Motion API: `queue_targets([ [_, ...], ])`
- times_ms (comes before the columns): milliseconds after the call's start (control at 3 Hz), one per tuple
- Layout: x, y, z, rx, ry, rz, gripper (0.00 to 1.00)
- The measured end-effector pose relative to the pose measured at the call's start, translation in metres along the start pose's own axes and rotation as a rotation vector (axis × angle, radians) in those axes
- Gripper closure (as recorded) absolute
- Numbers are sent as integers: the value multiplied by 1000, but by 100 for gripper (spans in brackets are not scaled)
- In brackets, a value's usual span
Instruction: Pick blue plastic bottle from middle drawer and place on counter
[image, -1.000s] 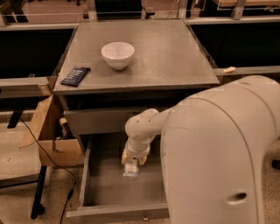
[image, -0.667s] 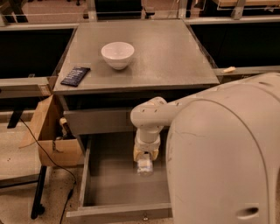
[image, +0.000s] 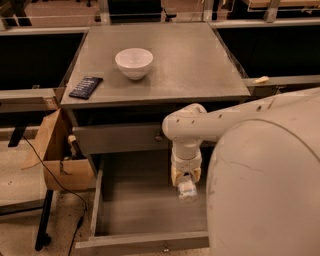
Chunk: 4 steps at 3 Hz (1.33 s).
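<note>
The hand (image: 186, 181) hangs from the white arm (image: 190, 125) over the right part of the open middle drawer (image: 135, 202), fingers pointing down and pinched on the blue plastic bottle (image: 187, 191). The bottle is clear of the drawer floor, a pale stub showing below the fingers. Its long axis seems to run down in line with the hand, towards the drawer floor. I cannot tell which end carries the cap.

The drawer is pulled well out, and its front carries a small knob (image: 165, 246). Above it the upper drawer (image: 117, 138) is closed.

The grey speckled table (image: 195, 65) tops the cabinet. A white bowl (image: 134, 62) stands upright left of its centre, and a dark flat packet (image: 86, 87) lies at its front left edge.

An open cardboard box (image: 57, 155) stands just beside the cabinet on the left, and a black cable (image: 47, 172) trails over the pale floor. The robot's white body (image: 270, 190) fills the lower right. Dark benches run along the back and sides.
</note>
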<state>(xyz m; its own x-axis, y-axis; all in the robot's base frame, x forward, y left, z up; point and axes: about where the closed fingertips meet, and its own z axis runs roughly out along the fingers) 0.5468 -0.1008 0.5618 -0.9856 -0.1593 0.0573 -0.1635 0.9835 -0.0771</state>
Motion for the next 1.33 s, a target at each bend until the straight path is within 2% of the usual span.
queue_targets([
  [333, 13, -28, -25, 24, -10, -2, 100],
  [667, 19, -53, -93, 39, -86, -24, 100],
  [1333, 24, -82, -232, 96, -219, -24, 100],
])
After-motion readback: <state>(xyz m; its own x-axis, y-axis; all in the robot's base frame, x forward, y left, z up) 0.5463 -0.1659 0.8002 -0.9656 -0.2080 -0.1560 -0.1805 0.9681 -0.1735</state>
